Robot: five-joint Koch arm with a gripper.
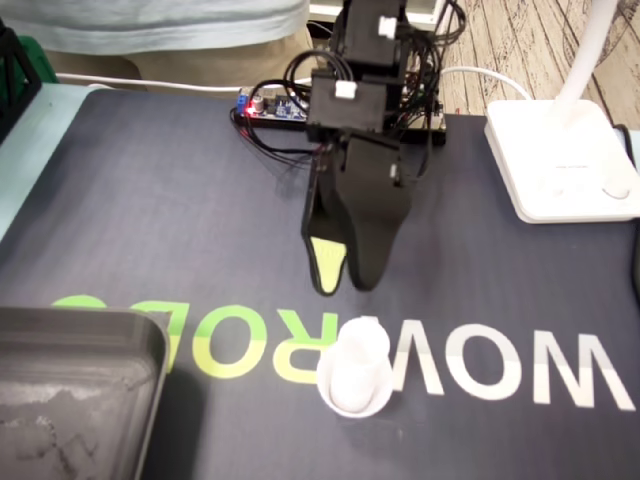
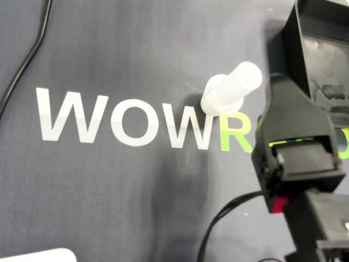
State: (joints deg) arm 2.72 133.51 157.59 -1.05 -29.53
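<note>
Hovering near the white cup (image 1: 355, 372), which stands on the table's dark mat (image 1: 150, 200) over the lettering, the claw (image 1: 346, 288) hangs empty and partly open; approach step, I judge, next needing a descent around the cup.

— Where do the fingers (image 1: 326, 262) hang?
— Over the dark mat (image 1: 150, 220), pointing mostly sideways, tips partly open and gripping nothing. The white cup (image 1: 355, 372) stands near them, on the lettering.
— And the grey tray (image 1: 90, 350)?
— Lower left, well apart.
</note>
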